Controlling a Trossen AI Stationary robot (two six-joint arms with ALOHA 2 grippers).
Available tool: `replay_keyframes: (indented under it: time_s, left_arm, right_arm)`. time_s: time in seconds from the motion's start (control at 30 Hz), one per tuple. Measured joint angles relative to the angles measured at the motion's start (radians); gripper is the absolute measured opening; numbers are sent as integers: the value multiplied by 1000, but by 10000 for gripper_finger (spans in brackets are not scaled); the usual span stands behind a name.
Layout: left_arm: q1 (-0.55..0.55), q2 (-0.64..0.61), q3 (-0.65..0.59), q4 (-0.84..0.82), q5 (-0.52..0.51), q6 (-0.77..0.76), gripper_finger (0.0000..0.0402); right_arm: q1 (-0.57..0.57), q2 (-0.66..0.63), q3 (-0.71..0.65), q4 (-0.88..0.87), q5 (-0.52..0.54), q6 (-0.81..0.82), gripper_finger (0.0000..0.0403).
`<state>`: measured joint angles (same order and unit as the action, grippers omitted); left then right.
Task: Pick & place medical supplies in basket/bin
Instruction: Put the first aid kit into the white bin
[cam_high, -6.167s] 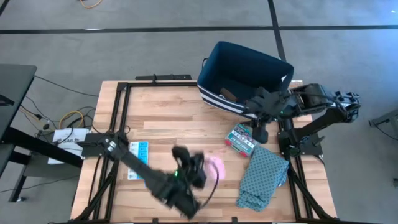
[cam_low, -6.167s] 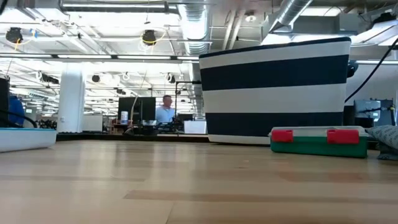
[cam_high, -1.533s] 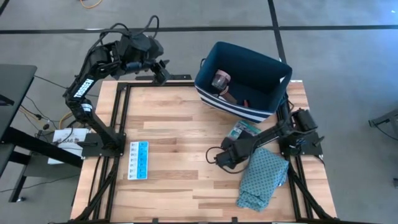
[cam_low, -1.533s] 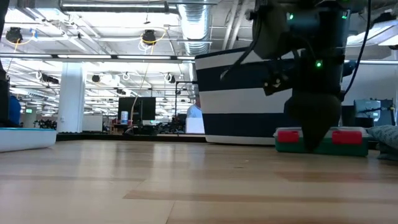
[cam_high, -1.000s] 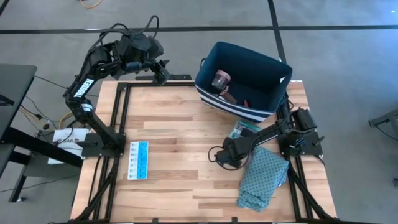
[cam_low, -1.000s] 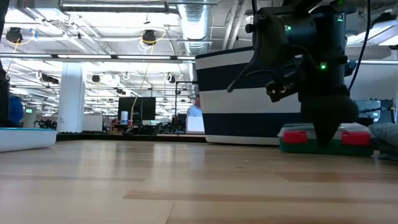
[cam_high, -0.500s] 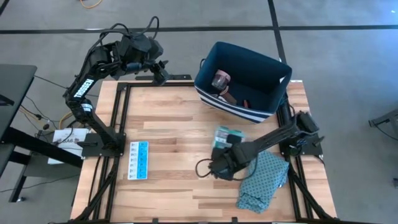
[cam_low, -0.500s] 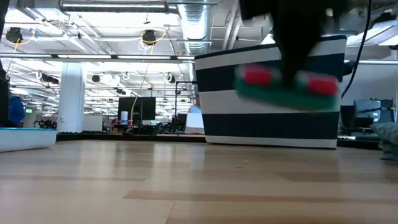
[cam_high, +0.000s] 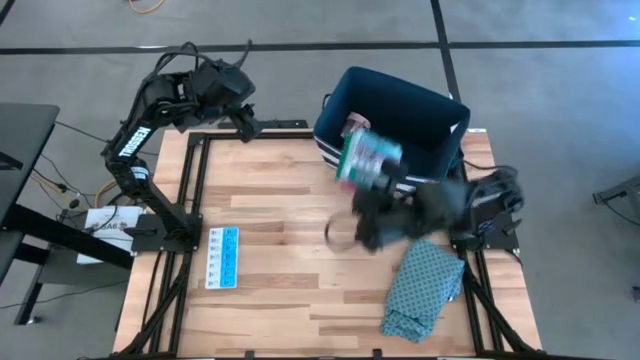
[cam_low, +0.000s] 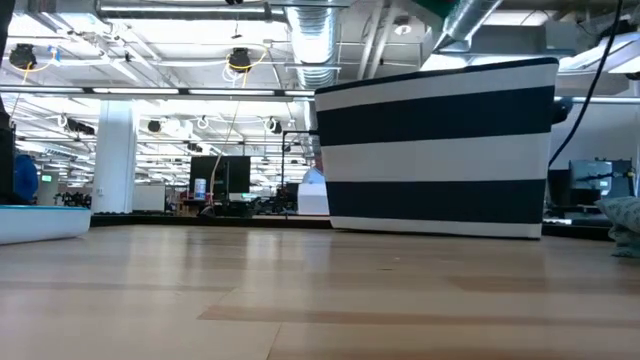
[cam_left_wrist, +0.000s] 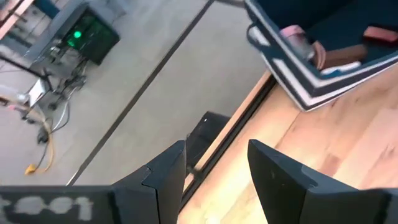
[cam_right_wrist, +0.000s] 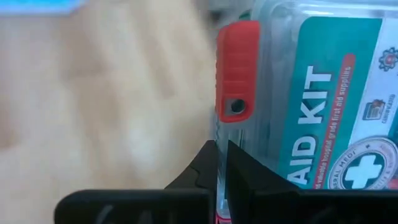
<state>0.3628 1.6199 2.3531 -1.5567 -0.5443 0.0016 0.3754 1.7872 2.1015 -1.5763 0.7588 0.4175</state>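
right claw (cam_right_wrist: 222, 163) is clamped on the edge of the first aid kit (cam_high: 365, 158), the green and red box, and has it up in the air right at the near rim of the bin (cam_high: 440, 112), partly over the opening. Wrist cam shows the fingers pinched tight on the kit's rim just under one red latch (cam_right_wrist: 236, 71). Bin sits at the far right corner of the counter (cam_high: 270, 200) with a pink tape roll (cam_high: 355, 123) inside, plus a brown oblong thing in the left wrist view. Left claw (cam_left_wrist: 215, 163) is released, fingers spread, parked up past the far left edge of the counter. Pill strip (cam_high: 223, 258) lies flat near the left side, teal cloth (cam_high: 420, 285) bunched at the near right
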Motion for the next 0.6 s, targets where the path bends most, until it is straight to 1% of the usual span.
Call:
replay_keyframes:
  time_s: [0.03, 0.07, 0.17, 0.23, 0.3, 0.37, 0.47, 0.53, 0.6]
  left_arm:
    - [-1, 0, 0, -9, -6, -3, 165]
    - [-3, 0, 0, -16, -12, -3, 165]
    - [-9, 0, 0, -15, -8, -5, 165]
    - [-19, 0, 0, -15, 4, -6, 165]
    - [-28, 0, 0, -15, 11, -6, 165]
    - [-39, 0, 0, -15, 12, -6, 165]
    - [-53, 0, 0, -15, 13, -8, 165]
    - [-59, 0, 0, -15, 12, -14, 165]
    - [-63, 0, 0, -15, 12, -21, 165]
  right_arm:
    - [-27, -26, 1, 4, 41, 0, 3]
    - [-64, -49, 1, 6, 53, -4, 3]
    - [-193, -114, 0, 4, 59, -33, 5]
    - [-291, -149, 0, 2, 34, -33, 8]
    - [-399, -174, 0, 2, -22, -40, 9]
    - [-506, -186, 0, 2, -105, -74, 10]
    - [-655, -179, 0, 3, -217, -112, 11]
    - [-741, -161, 0, 3, -322, -135, 11]
    - [-804, -134, -1, 3, -422, -168, 11]
